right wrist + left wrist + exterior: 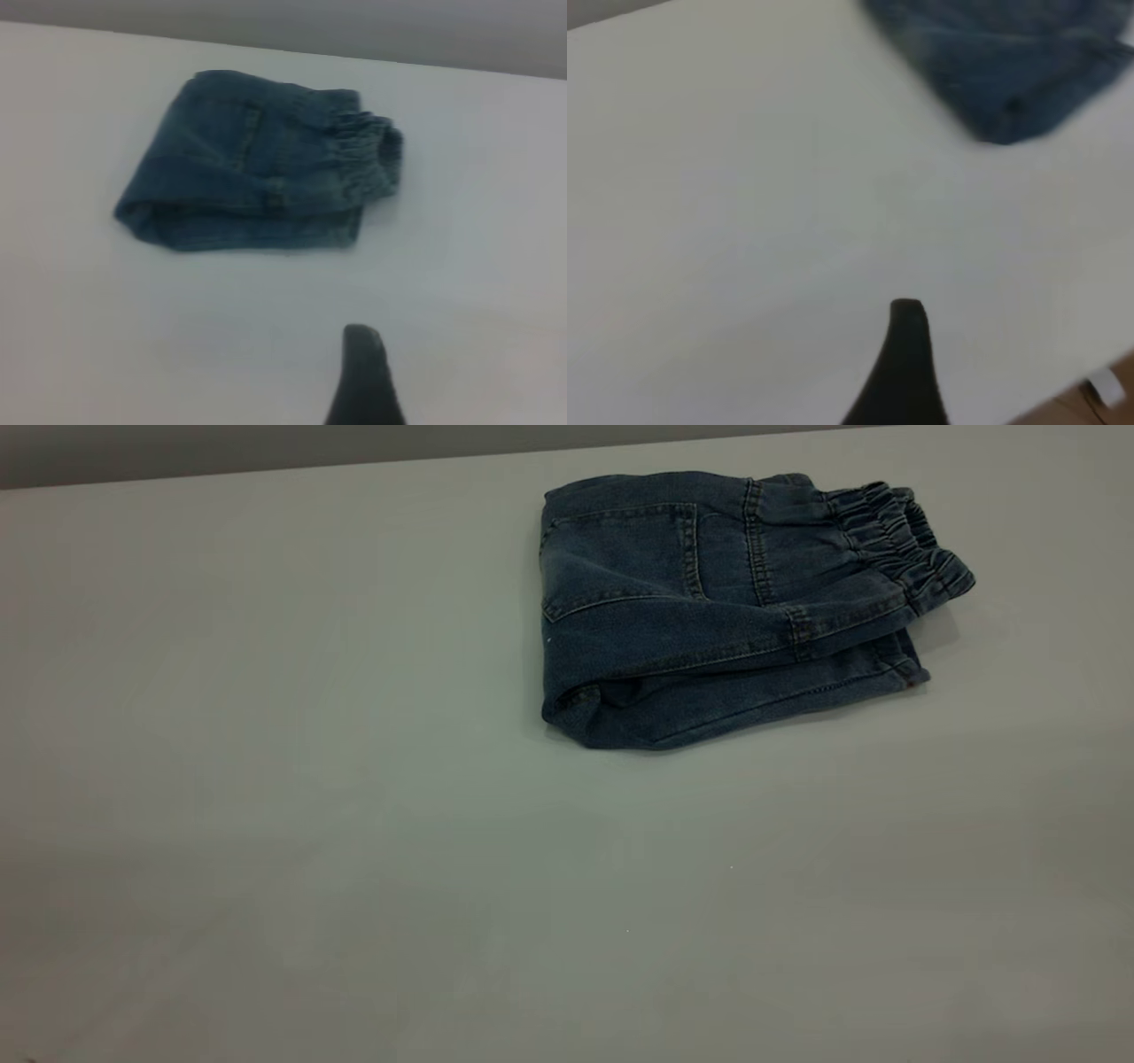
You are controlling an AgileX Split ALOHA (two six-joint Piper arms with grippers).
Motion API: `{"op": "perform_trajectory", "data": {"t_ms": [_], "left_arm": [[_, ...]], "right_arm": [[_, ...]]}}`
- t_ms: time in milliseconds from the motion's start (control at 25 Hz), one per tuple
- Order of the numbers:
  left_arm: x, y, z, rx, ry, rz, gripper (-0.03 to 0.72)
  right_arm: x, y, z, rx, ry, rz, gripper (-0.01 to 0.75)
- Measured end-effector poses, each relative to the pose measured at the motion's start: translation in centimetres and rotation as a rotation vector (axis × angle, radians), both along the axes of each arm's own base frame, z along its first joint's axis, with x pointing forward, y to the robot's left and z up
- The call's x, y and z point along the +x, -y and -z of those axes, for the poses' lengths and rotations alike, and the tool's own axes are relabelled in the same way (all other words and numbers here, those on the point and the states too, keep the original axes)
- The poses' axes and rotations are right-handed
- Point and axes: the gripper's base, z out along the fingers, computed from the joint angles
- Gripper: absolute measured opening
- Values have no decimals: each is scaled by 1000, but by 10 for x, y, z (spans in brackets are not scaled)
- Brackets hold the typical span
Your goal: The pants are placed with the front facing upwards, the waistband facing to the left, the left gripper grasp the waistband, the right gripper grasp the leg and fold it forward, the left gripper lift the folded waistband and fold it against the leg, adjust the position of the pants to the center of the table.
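Observation:
The pants (709, 611) lie folded into a compact blue denim bundle on the table (354, 824), toward its far right, with a back patch pocket facing up. Their ruched waistband (904, 540) sits on top at the bundle's right end, over the leg hems. Neither gripper shows in the exterior view. Only a black part of the left gripper (908, 354) is visible in the left wrist view, above bare table and far from the blurred pants (1010, 62). The right gripper (363, 372) likewise hovers over bare table, short of the pants (248, 168) and waistband (368, 155). Neither holds anything.
The table's far edge (266, 467) runs just behind the pants, with a grey wall beyond. In the left wrist view a table edge borders a brown surface with a small white object (1105, 387). Broad bare tabletop stretches left of and in front of the pants.

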Motion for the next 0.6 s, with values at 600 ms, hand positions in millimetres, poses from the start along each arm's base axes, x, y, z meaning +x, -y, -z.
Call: {"op": "perform_trajectory", "data": {"t_ms": [600], "left_arm": [[-11, -3, 0, -18, 77, -362, 580]], "right_arm": [[-1, 0, 0, 0, 0, -53, 431]]}}
